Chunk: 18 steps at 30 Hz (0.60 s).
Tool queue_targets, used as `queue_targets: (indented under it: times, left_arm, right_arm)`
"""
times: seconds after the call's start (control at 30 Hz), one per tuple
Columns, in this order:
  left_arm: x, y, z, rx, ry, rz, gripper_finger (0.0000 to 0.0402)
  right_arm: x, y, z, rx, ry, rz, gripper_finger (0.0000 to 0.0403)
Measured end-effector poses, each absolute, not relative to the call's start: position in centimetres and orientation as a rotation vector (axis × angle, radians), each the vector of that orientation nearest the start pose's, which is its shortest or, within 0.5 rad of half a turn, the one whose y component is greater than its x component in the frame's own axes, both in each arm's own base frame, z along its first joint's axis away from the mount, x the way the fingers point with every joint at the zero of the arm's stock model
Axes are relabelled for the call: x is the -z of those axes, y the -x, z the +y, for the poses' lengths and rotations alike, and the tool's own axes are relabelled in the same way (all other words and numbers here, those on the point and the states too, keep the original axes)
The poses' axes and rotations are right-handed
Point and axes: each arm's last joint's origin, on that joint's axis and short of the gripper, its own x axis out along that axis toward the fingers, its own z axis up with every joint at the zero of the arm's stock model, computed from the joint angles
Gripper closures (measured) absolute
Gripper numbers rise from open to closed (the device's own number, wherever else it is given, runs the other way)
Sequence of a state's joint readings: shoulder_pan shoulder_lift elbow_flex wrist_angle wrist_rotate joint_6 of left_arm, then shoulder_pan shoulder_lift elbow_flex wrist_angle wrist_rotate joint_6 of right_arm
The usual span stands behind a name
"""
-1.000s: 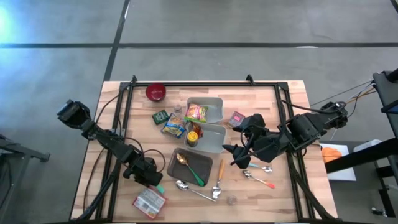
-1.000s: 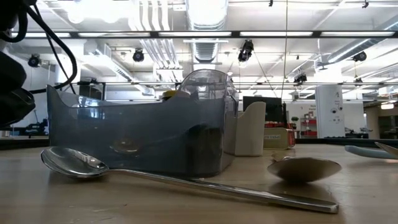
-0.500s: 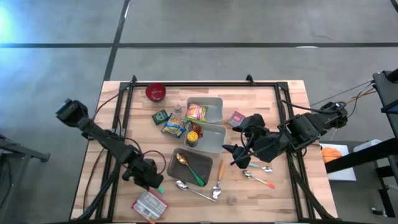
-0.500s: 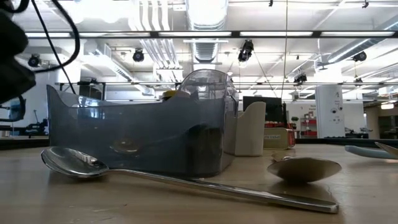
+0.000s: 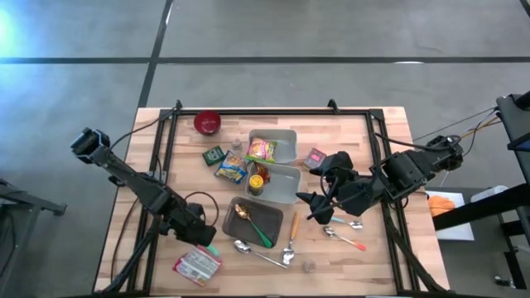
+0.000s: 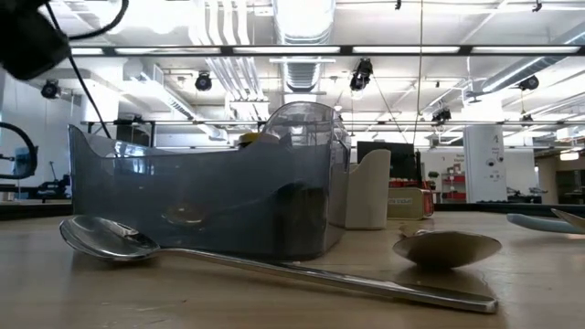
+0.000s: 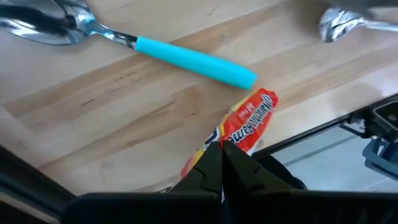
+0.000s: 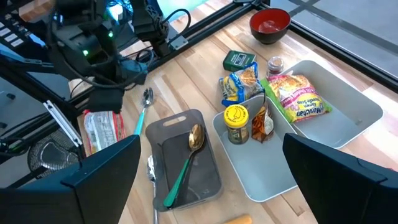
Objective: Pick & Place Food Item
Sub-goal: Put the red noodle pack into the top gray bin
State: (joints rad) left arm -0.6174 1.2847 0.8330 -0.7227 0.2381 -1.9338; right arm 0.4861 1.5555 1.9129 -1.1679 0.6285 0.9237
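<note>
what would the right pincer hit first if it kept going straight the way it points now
The open right pincer points toward the dark grey tray holding the gold spoon with the green handle. Going straight on, it would likely meet that tray first, though depth is hard to judge.

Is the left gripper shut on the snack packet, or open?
Shut on it. In the left wrist view, the left gripper has its fingertips pressed together on the edge of the snack packet, near the table's front edge.

Trays, three: two pale [image 5: 286, 146] [image 5: 286, 184]; one dark [image 5: 265, 217]; spoons, six; red bowl [image 5: 207, 122], one; snack packets, four; jar [image 5: 258, 180], one; small boxes, two.
</note>
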Motion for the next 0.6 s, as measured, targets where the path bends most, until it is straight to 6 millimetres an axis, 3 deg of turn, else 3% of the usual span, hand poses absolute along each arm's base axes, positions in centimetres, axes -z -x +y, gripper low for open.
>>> queue_targets:
  times: [0.47, 0.6]
  left_arm:
    - [-27.8, -19.0, -13.9, -0.622, 1.297, 1.273, 0.0401]
    - [-28.6, -19.1, -13.8, -0.616, 1.285, 1.245, 0.0401]
  right_arm:
    - [-44.3, -26.2, 11.9, 0.428, -0.457, 0.557, 0.0014]
    - [-44.3, -26.2, 11.9, 0.428, -0.456, 0.557, 0.0014]
